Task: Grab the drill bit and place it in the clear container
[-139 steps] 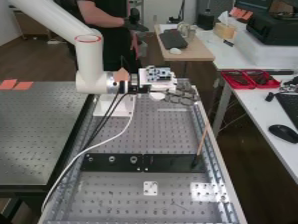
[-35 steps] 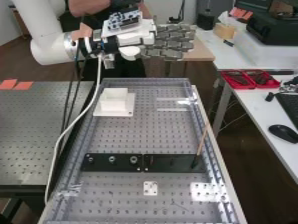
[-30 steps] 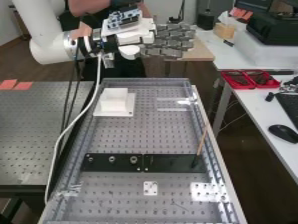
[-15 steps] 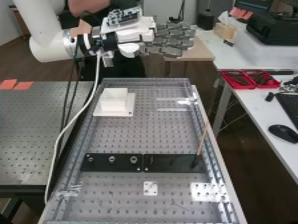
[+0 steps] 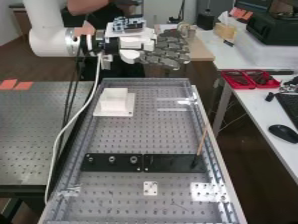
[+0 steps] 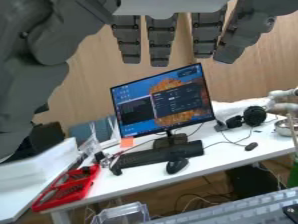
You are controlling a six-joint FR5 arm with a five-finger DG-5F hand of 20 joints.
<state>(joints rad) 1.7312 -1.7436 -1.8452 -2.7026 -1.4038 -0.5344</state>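
We see the fingers (image 5: 169, 52) raised near the far end of the perforated table (image 5: 146, 136), straight and spread wide, with nothing held. In the wrist view, we see the fingers (image 6: 161, 42) hang straight and side by side, the thumb (image 6: 56, 37) well apart from them.

The clear container (image 6: 123, 214) is near the far end of the table, toward the side by the white table (image 5: 256, 111). Nearer us, a black strip (image 5: 120, 169) lies across the perforated metal, with three small round fittings (image 5: 112, 159) in one half. A thin brown stick (image 5: 201, 142) leans up from the other half, near its outer end. We cannot tell whether the drill bit is among these. We cannot make out any lettering on the strip.

A white block (image 5: 114, 102) sits at the far end, across from the container. On the white table we see a red tray (image 5: 247, 86), a mouse (image 5: 284, 133), a lit monitor (image 6: 163, 102) and headphones (image 6: 254, 116).
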